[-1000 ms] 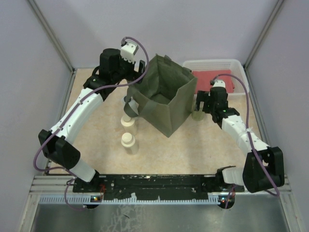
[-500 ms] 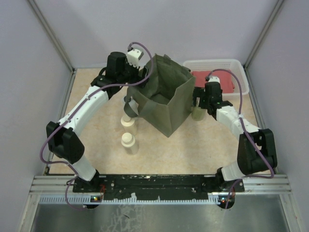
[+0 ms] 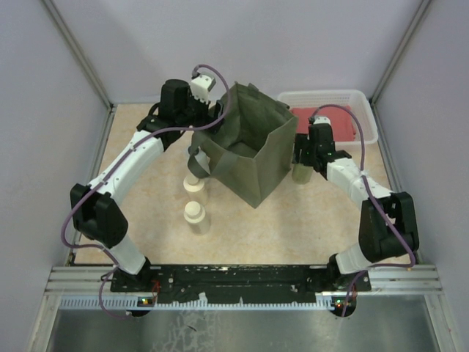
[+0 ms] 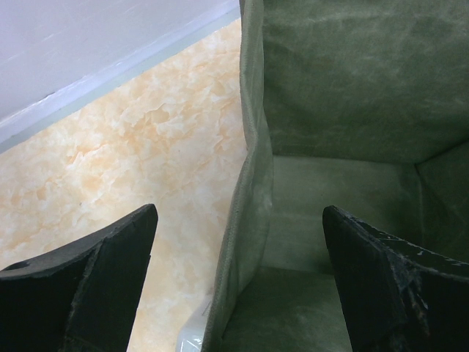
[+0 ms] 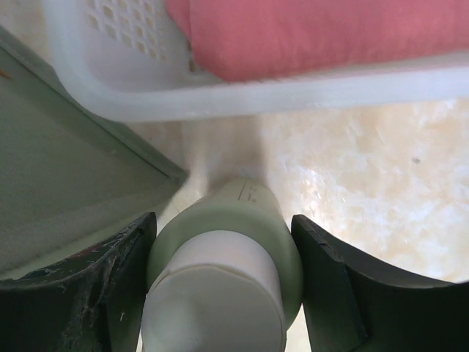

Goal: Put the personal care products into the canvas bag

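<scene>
Currently the right pincer [image 5: 223, 218] pinches the pale bottle [image 5: 220, 271], with a finger against each flank. The bottle stands upright on the surface [image 3: 293, 220] at the 3 o'clock side of the canvas bag [image 3: 249, 147], just beside its wall. The white basket [image 3: 330, 97] is near, at the bottle's 1 o'clock.

The left pincer [image 4: 238, 213] is spread and straddles the bag's 10 o'clock wall, one finger inside and one outside, neither visibly touching cloth (the bag floor looks bare from the left wrist). Two cream-capped bottles [image 3: 196, 216] stand at the bag's 8 o'clock.

Risks, by my judgement:
- The bottle is smooth and round, so it could swivel or slip between the fingers on lifting.
- Quarters are tight, so the rising arm may drag the soft wall inward or clip the basket.
- With the rim not clamped, the bag could slump or slide as the bottle crosses it, and the drop might miss.
</scene>
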Tool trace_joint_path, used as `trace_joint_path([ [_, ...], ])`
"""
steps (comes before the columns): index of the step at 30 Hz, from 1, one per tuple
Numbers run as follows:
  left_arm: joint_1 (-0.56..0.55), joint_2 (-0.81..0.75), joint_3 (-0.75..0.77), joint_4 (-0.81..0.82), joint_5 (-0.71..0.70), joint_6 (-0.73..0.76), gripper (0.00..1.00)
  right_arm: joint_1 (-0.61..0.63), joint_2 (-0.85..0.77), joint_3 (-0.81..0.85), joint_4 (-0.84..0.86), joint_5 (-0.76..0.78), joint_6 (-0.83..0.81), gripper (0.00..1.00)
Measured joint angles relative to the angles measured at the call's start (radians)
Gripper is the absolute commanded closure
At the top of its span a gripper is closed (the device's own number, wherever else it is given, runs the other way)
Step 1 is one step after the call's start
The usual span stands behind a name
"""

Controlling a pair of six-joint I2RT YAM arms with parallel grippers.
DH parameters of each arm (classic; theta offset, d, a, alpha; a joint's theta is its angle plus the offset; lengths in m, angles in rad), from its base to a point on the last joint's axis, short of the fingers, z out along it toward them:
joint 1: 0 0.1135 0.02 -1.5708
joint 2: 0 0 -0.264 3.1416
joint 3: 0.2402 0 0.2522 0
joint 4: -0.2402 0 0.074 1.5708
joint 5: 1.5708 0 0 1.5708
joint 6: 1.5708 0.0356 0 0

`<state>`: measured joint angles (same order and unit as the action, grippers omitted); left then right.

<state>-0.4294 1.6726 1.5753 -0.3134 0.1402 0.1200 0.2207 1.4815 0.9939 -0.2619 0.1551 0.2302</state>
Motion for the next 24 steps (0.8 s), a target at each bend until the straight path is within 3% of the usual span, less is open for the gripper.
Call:
trace_joint_path([
  [3,0.005,0.005,-0.002,0.0,0.014,0.002,0.09,0.0,-0.016,0.023,-0.097,0.023,-0.009,1.0],
  [8,0.011,0.014,-0.002,0.0,0.035,0.009,0.37,0.0,-0.091,0.084,-0.308,0.072,-0.032,1.0],
  [13,0.013,0.027,-0.002,0.001,0.045,0.011,0.6,0.0,-0.197,0.254,-0.422,0.08,-0.057,1.0],
  [17,0.016,0.028,-0.002,0.002,0.055,0.008,0.7,0.0,-0.229,0.426,-0.41,0.055,-0.095,1.0],
  [24,0.016,0.028,-0.002,0.003,0.064,0.006,0.73,0.0,-0.203,0.65,-0.307,-0.071,-0.141,1.0],
])
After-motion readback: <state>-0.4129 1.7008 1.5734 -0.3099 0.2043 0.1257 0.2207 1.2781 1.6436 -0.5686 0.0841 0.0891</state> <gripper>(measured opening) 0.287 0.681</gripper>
